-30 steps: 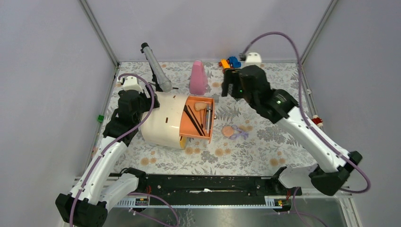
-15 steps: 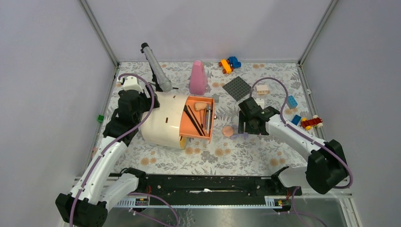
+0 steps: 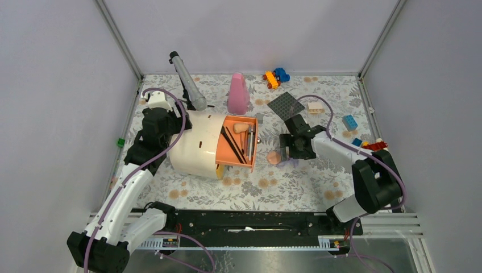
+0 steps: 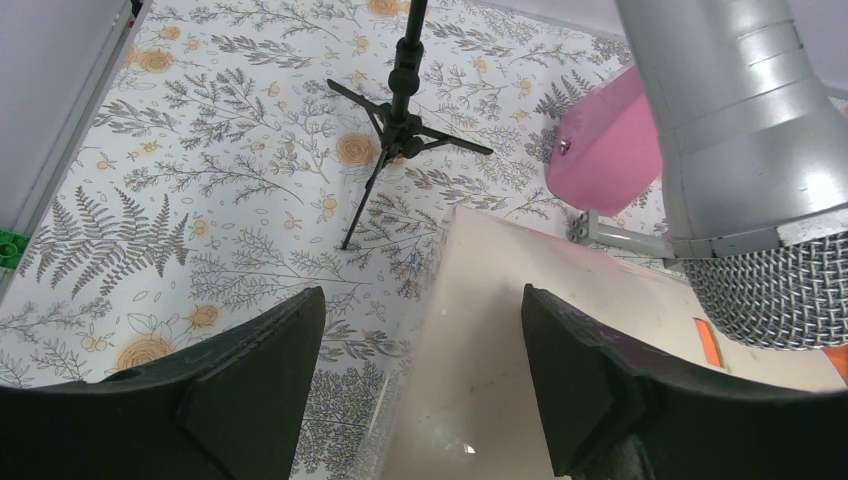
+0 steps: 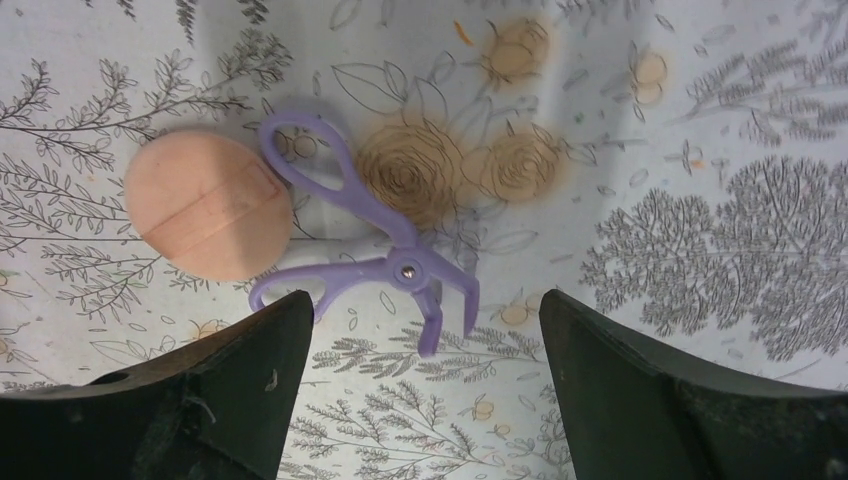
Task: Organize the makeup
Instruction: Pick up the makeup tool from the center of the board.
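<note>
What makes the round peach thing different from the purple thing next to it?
The puff is peach; the tool is purple. The puff is a solid round pad; the tool is thin, with loop handles. Both lie flat on the flowered cloth.

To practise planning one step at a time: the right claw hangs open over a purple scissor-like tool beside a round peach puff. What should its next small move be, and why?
Probably lower the right claw and close on the purple tool: it lies flat between the open fingers, its pivot nearly centred, while the peach puff sits off to one side.
</note>
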Motion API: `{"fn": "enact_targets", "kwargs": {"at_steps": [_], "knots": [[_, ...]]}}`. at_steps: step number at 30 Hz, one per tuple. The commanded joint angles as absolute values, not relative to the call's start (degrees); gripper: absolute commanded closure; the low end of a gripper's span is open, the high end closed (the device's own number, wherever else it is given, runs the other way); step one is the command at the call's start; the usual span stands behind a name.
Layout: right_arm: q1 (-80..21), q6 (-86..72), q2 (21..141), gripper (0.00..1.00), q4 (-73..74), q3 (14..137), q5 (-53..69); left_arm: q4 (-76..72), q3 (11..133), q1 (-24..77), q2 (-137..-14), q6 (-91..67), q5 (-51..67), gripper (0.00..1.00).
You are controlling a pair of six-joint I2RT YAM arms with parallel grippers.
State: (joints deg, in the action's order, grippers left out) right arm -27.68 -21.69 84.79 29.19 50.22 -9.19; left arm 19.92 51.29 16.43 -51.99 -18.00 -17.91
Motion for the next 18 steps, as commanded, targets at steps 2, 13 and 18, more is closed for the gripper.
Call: {"fn": "enact_targets", "kwargs": {"at_steps": [2,13,18], "knots": [[-27.6,-10.8,91.1,0.11,33.3,58.0,-4.2,23.1,51.6,15.9,-52.9,-17.2,-17.2,0.22],[-27.6,-7.2,98.7,0.18,37.7,61.7,-5.0,23.0,51.7,15.9,-53.1,-17.3,-16.6,0.22],[-27.6,-7.2,99.2,0.22,37.0,61.4,-2.4,23.0,51.7,15.9,-52.9,-17.2,-16.5,0.22]]}}
